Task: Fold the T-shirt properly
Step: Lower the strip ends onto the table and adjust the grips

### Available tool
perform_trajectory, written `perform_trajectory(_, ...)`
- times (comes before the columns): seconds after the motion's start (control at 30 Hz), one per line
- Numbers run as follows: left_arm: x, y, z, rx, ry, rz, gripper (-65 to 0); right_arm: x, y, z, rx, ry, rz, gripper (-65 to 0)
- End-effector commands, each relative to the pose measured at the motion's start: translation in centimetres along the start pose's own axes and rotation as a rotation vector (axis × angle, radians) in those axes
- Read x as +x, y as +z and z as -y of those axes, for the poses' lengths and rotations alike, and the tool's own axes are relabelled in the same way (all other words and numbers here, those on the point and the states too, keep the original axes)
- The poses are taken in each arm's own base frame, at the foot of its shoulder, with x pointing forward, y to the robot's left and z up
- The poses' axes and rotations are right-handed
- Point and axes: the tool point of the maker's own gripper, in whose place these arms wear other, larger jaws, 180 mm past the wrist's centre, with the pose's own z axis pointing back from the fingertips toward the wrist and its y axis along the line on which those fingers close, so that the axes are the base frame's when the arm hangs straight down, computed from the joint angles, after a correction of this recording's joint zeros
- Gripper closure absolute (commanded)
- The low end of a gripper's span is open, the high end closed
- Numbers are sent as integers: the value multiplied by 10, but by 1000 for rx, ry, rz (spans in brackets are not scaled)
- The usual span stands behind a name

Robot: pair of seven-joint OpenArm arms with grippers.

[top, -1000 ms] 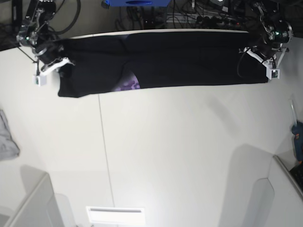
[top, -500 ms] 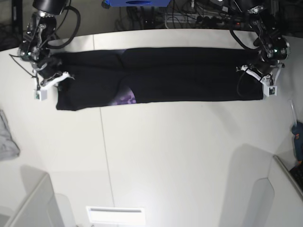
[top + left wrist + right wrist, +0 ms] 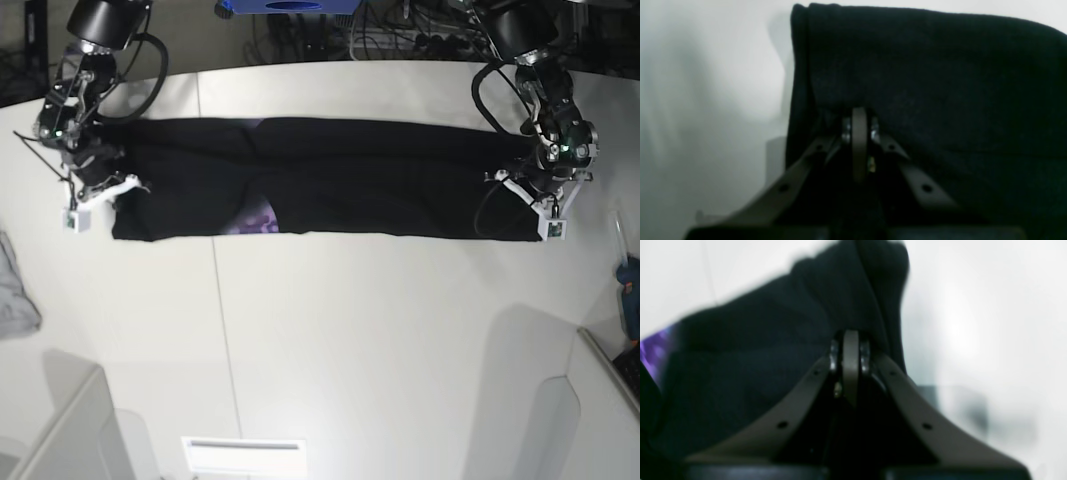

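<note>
Large black cloth T-shirt (image 3: 330,178) stretched flat on white counter (image 3: 380,330) | my left tool (image 3: 528,183) clamped on its one end | my right tool (image 3: 105,172) clamped on its opposite end

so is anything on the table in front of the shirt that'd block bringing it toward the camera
Nothing visible does. Both grippers, left and right, are already shut on the T-shirt, and the table in front of it is bare. The grey cloth lies off at the edge.

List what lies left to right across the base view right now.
Small grey cloth → right gripper, shut on the stretched black T-shirt → purple print patch → left gripper on its other end → blue object.
</note>
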Motion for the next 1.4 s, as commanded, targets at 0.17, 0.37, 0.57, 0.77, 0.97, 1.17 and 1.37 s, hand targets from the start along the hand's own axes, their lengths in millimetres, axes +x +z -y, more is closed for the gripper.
perform_trajectory(0.17, 35, 30, -12, 55, -49, 124, 0, 33, 14, -7, 7, 44, 99, 0)
perform_trajectory(0.37, 56, 63, -9, 91, -107, 221, 0, 51, 34, -27, 23, 102, 133, 0)
perform_trajectory(0.57, 51, 74, -23, 130, -96, 225, 0, 71, 67, -36, -2, 138, 206, 0)
perform_trajectory(0.77, 44, 90, -54, 111, 77, 287, -69, 67, 70, -38, -2, 152, 185, 0)
perform_trajectory(0.97, 34, 89, -64, 14, 151, 288, -533, 65, 70, -39, -1, 149, 181, 0)
perform_trajectory(1.17, 10, 65, -74, -31, 244, 219, -607, 60, 70, -37, -4, 149, 169, 0)
perform_trajectory(1.37, 0, 43, -74, -70, 286, 175, -607, 53, 70, -35, -8, 147, 152, 0)
